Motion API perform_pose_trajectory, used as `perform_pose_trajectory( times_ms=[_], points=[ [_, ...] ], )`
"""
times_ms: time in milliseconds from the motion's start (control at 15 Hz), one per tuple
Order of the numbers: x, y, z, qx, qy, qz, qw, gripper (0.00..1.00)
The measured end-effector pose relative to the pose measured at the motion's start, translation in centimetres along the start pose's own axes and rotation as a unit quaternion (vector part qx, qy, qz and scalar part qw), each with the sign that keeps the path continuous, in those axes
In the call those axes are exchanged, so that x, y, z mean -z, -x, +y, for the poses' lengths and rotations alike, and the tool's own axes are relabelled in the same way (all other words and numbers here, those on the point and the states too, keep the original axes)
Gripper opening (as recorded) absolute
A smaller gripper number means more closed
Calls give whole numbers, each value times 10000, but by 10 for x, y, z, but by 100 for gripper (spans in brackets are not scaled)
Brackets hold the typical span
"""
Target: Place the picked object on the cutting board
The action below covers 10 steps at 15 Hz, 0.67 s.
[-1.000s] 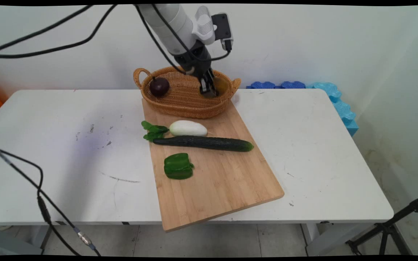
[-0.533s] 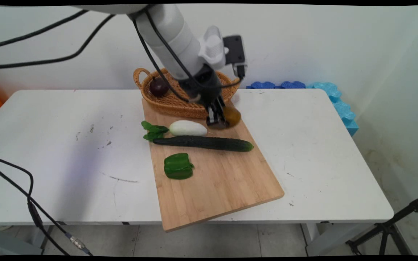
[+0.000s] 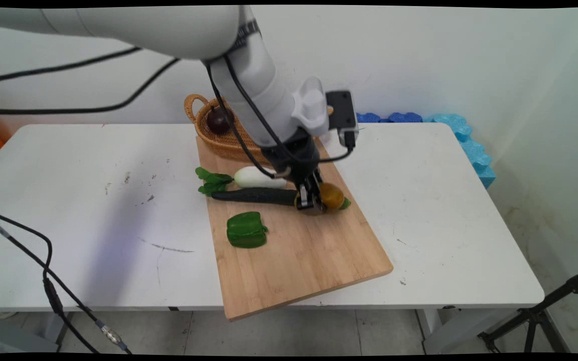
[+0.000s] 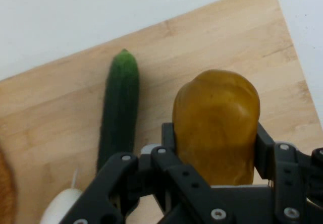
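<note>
Hand view: gripper point(image 4: 214, 148) clamped across yellow-brown pepper piece point(image 4: 217, 123), lifted just above cucumber point(image 3: 256, 195) on cutting board point(image 3: 309, 255); probably light, smooth, a bit slippery, best gripped across broad middle.

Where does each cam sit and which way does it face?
Main view: fixed above the table's near side, looking down across the white table toward the wall; shows the white arm and black gripper.
Hand view: on the hand, looking along the gripper down at the wooden cutting board; shows linkage and fingers.
Shared: the gripper shut on a yellow-brown rounded fruit, and the long dark green cucumber.
</note>
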Motion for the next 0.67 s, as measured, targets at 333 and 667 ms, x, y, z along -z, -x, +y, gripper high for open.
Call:
perform_pose_trajectory(
  times_ms=[333,667],
  points=[
    [-35,2,7,82,203,-184,9996,0],
    [-69,2,5,218,276,-320,9989,0]
  ],
)
